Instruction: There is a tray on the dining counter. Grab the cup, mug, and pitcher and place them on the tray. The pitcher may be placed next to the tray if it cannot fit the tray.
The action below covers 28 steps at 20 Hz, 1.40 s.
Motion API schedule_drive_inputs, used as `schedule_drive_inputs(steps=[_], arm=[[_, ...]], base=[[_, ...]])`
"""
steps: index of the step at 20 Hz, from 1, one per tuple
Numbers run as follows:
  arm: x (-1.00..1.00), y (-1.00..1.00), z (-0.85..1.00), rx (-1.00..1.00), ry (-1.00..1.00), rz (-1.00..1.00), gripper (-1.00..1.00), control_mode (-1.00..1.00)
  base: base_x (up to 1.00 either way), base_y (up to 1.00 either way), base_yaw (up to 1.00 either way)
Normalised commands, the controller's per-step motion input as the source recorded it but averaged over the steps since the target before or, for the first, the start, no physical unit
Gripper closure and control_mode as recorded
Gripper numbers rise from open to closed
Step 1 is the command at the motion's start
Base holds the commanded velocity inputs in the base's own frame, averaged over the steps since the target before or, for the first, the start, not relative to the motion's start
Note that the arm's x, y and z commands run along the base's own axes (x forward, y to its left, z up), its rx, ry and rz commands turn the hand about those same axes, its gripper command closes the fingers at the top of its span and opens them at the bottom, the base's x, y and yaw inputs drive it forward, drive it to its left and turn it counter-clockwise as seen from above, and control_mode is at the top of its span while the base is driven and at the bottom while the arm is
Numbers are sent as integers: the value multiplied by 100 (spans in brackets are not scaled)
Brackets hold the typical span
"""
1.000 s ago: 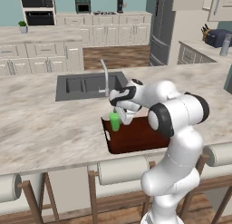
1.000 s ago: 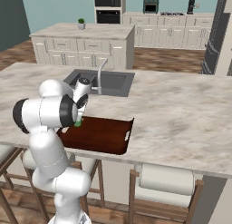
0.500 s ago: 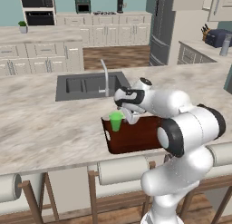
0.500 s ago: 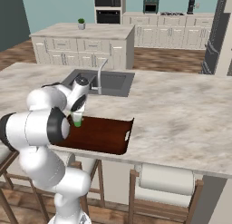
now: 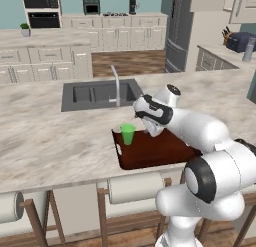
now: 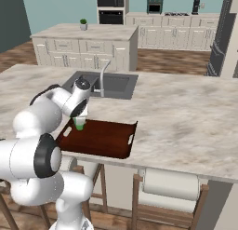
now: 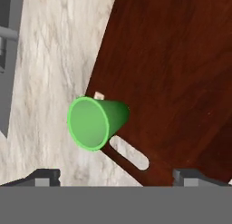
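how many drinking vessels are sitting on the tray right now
1. Only the green cup stands upright on the tray, at the end nearest the sink, beside a cut-out handle. No mug or pitcher shows in any view; the arm may hide some counter.

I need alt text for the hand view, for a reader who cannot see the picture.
Seen from above, a green cup stands upright at one end of a dark reddish-brown tray, beside its cut-out handle. The open claw hangs over it, its two dark tips wide apart. The tray lies on a beige marble dining counter.
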Motion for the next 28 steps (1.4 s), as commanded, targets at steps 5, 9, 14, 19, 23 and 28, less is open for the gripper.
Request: schedule_drive_inputs(steps=[5,9,14,19,23,28], arm=[[-10,-1,57,-8,0,13,-100,-100],[-10,-1,53,-12,0,12,-100,-100],[-38,-13,40,-19,0,12,-100,-100],[-58,-42,29,-20,-3,13,-100,-100],[-46,-58,25,-15,-7,19,-100,-100],[-46,-49,19,-16,-6,21,-100,-100]], base=[[0,0,0],[0,0,0],[0,0,0],[0,0,0],[0,0,0],[0,0,0]])
